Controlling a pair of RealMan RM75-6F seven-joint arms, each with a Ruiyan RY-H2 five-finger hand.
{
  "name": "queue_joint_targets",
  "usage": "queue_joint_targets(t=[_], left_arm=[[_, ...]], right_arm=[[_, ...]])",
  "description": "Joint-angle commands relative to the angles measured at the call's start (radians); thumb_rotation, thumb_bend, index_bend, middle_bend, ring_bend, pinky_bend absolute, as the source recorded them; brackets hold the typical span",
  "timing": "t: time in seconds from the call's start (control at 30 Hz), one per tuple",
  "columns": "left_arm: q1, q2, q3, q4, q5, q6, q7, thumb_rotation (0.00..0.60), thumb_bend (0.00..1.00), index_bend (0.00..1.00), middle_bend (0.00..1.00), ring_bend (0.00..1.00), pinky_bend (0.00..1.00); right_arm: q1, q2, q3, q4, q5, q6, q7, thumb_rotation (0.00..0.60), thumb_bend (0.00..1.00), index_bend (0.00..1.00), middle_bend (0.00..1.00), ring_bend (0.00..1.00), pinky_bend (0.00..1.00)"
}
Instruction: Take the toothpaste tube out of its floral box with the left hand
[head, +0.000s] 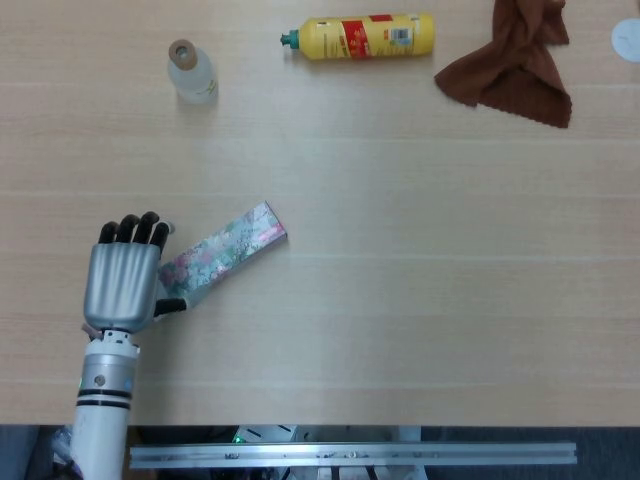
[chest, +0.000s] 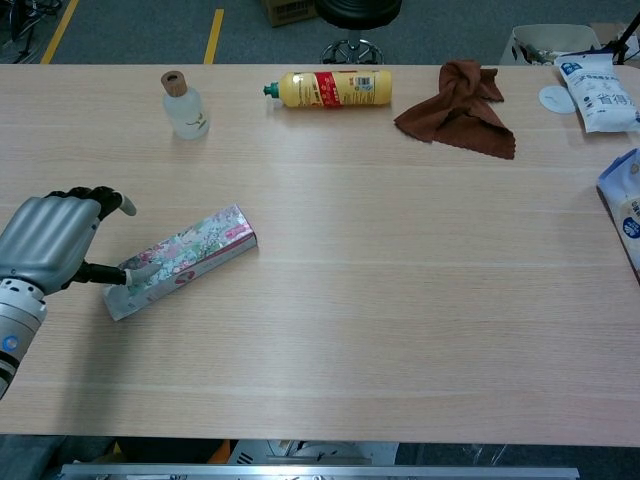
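Observation:
The floral box (head: 235, 250) lies slanted on the wooden table, its open end toward the near left. My left hand (head: 123, 283) hovers palm down over that open end and hides it in the head view. In the chest view the left hand (chest: 45, 243) sits just left of the floral box (chest: 195, 250), fingers spread, its thumb tip (chest: 133, 269) at the box's open end. I cannot tell whether the thumb touches the box. The hand holds nothing. The toothpaste tube does not show. My right hand is in neither view.
A small clear bottle with a cork (chest: 183, 104) stands at the far left. A yellow bottle (chest: 330, 88) lies on its side at the back, with a brown cloth (chest: 458, 108) to its right. White packets (chest: 600, 92) lie at the right edge.

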Motion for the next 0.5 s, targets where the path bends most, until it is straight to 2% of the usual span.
queue_joint_targets(t=[0.03, 0.13, 0.5], left_arm=[[-0.014, -0.024, -0.021, -0.003, -0.047, -0.003, 0.042, 0.136, 0.09, 0.27, 0.24, 0.23, 0.28], [-0.023, -0.033, -0.03, -0.006, -0.083, -0.009, 0.066, 0.103, 0.09, 0.27, 0.23, 0.23, 0.28], [-0.06, -0.078, -0.03, 0.098, -0.13, -0.026, 0.088, 0.107, 0.09, 0.25, 0.22, 0.22, 0.28]], right_arm=[[0.0, -0.009, -0.005, 0.021, 0.002, -0.006, 0.02, 0.6, 0.41, 0.46, 0.37, 0.28, 0.36], [0.002, -0.014, -0.009, 0.035, 0.003, -0.015, 0.031, 0.6, 0.41, 0.46, 0.37, 0.28, 0.36], [0.003, -0.024, -0.017, 0.052, 0.002, -0.021, 0.046, 0.6, 0.41, 0.46, 0.37, 0.28, 0.36]])
